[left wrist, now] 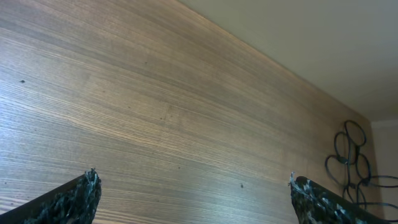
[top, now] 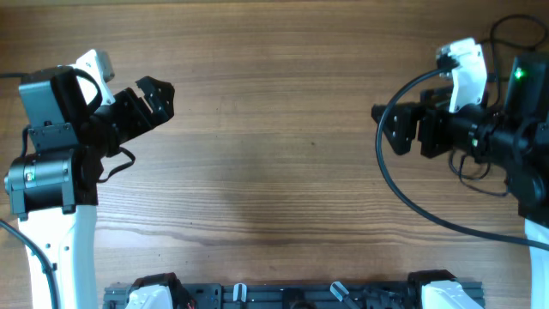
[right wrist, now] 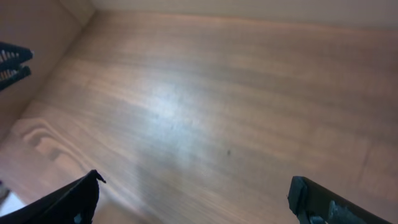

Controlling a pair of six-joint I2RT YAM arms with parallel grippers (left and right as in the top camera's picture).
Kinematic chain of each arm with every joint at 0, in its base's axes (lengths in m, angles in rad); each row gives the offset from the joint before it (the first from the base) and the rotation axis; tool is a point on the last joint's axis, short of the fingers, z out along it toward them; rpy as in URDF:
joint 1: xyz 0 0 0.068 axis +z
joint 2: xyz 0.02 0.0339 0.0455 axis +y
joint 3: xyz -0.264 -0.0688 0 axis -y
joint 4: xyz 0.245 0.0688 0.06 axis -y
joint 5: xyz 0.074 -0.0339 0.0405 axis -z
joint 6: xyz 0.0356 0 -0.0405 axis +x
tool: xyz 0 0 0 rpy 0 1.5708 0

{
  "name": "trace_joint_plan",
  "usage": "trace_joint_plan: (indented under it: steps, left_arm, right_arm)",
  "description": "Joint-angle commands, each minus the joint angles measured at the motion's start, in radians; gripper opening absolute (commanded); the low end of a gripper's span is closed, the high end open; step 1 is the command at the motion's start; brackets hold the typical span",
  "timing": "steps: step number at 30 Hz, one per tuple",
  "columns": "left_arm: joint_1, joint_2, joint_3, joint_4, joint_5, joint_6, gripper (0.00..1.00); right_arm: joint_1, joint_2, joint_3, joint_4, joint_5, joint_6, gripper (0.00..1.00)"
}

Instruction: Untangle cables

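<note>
- Your left gripper (top: 159,96) sits over the left side of the table (top: 274,172), its fingers pointing toward the middle and a little toward the far edge.
- Its jaws stand wide apart with nothing between them. In the left wrist view the left gripper (left wrist: 193,180) shows only bare wood grain between its two dark fingertips (left wrist: 84,196).
- Your right gripper (top: 383,129) sits over the right side, pointing left toward the middle, well apart from the left one.
- Its jaws are also spread wide and hold nothing. The right wrist view shows the right gripper (right wrist: 194,180) with a blurred, shiny stretch of table between its fingertips (right wrist: 311,196).
- The cables (left wrist: 350,155) appear in the left wrist view as thin black cord in several small loops. They lie at the right edge of that picture, close to the table's border, and neither gripper touches them.
- From overhead you can see thin black lines (top: 503,26) curling at the far right corner, beside the right arm. You cannot tell from that view whether they are the cables or the arm's own wiring.
- No plug ends can be made out at this size.
- A dark rail (top: 292,296) with white fittings runs along the near edge of the table, between the two arm bases.
</note>
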Motion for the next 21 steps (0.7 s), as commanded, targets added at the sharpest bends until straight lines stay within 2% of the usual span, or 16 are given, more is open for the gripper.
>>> trace_joint_plan:
  steps: [1, 3, 9, 17, 21]
  left_arm:
    - [0.001, 0.001, 0.010, 0.000, 0.018, 0.022, 1.00]
    - [0.001, 0.001, 0.010, 0.000, 0.018, 0.023, 1.00]
    - [0.001, 0.001, 0.010, 0.000, 0.018, 0.023, 1.00]
    - [0.001, 0.001, 0.010, 0.000, 0.018, 0.022, 1.00]
    - [0.001, 0.001, 0.010, 0.000, 0.018, 0.023, 1.00]
  right_arm:
    - [0.006, -0.013, 0.006, -0.061, 0.022, 0.151, 1.00]
    - [0.006, -0.003, 0.006, -0.079, 0.023, 0.229, 1.00]
    - [0.006, 0.027, 0.006, -0.078, 0.059, 0.262, 1.00]
    - [0.006, 0.035, 0.006, -0.079, 0.067, 0.169, 1.00]
    - [0.006, 0.005, -0.025, -0.044, 0.153, 0.169, 1.00]
